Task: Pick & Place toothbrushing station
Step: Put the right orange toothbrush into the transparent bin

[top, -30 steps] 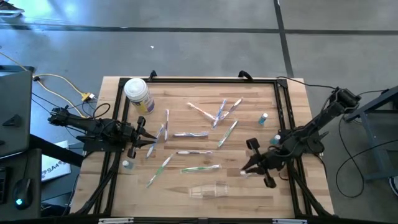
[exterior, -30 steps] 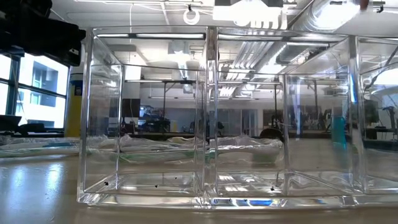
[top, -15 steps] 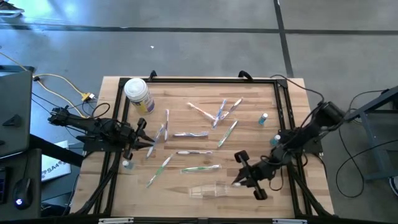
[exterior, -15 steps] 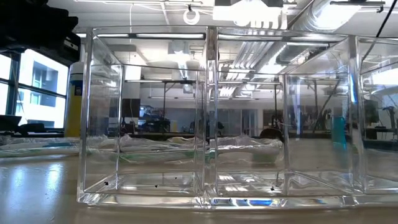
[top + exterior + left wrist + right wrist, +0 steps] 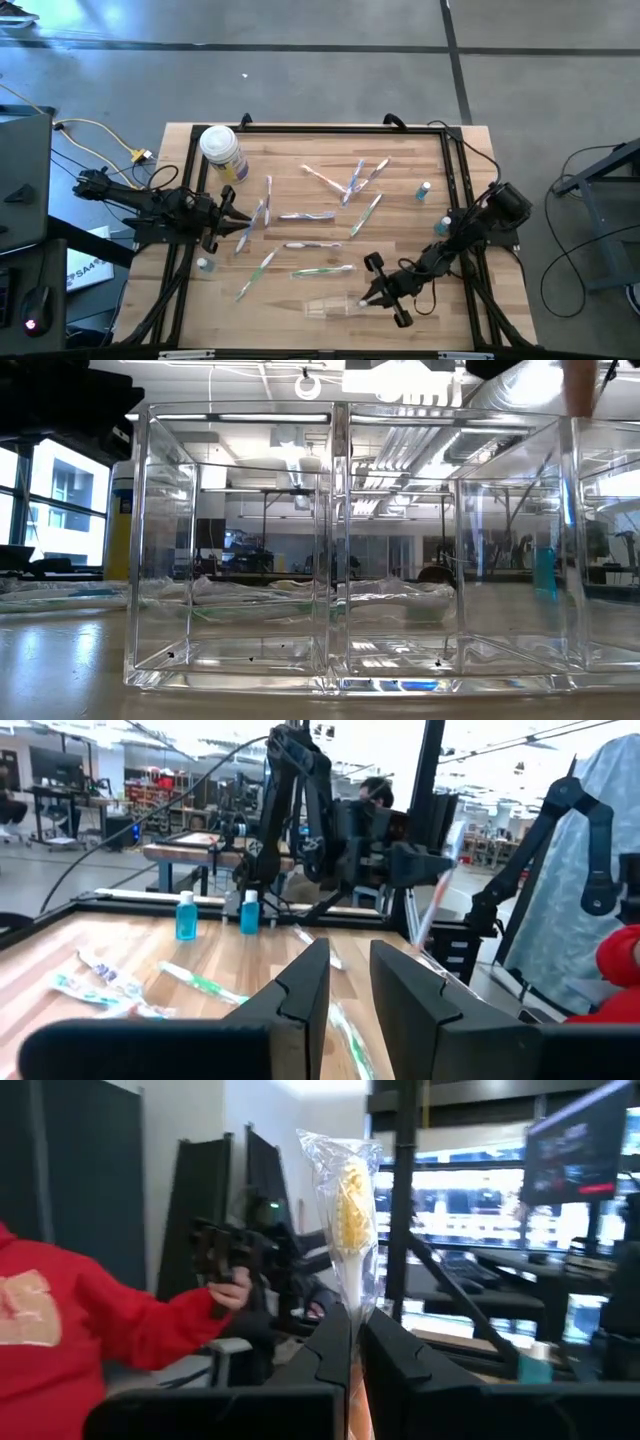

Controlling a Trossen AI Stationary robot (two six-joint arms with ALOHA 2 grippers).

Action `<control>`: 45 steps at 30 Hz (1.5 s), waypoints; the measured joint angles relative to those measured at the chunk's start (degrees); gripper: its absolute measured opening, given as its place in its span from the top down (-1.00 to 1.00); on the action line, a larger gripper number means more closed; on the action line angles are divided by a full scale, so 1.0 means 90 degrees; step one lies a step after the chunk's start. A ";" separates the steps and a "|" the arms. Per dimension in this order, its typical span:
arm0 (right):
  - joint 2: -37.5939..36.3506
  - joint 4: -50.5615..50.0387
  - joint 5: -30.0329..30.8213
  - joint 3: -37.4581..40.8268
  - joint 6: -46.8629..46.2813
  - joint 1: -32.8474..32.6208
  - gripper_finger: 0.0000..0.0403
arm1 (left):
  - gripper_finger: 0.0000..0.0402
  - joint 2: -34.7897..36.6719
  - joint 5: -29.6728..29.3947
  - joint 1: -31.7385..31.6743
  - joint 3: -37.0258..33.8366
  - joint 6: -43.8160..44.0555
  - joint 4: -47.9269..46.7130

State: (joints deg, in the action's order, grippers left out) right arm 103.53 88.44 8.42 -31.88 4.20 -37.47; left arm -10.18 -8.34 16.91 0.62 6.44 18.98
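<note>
Wooden table [image 5: 400, 150], wrapped toothbrush [image 5: 345, 1215] pinched in right tool [image 5: 355, 1342]

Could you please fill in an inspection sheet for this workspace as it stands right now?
Surface: wooden table, black frame along its edges.
Job's things: clear holder at the near edge; wrapped toothbrushes scattered mid-table.
Clutter: white-lidded jar; small blue bottles.
Grippers: right gripper shut on a wrapped toothbrush, beside the holder; left gripper at the table's left side, slightly parted, nothing held.
Cables: yellow cable on the floor, left of the table.
Surroundings: person's red sleeve beyond the table; grey floor.
</note>
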 joint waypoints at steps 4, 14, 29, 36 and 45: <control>0.0012 0.0002 -0.0149 0.0004 -0.0215 0.0183 0.98 | 0.62 -0.0417 -0.0019 0.0000 0.0000 -0.0027 0.0557; 0.0310 0.0027 -0.0393 -0.0045 -0.0361 0.0283 0.98 | 0.62 -0.1589 -0.0024 0.0000 0.0001 -0.0020 0.1662; 0.0322 0.0037 -0.0177 0.0000 -0.0487 0.0247 0.98 | 0.62 -0.3410 -0.0039 -0.0002 0.0408 -0.0018 0.3126; 0.0237 0.0049 0.0422 0.0257 -0.0483 0.0166 0.98 | 0.62 -0.3859 -0.0038 -0.0002 0.0432 -0.0217 0.3906; -0.0030 0.0054 0.0669 0.0493 -0.0342 -0.0083 0.98 | 0.62 -0.3897 -0.0048 -0.0002 0.0437 -0.0161 0.3874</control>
State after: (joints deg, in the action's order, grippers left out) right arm 103.26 88.92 14.44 -27.44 1.11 -38.21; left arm -45.25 -8.77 16.88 4.56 4.99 53.84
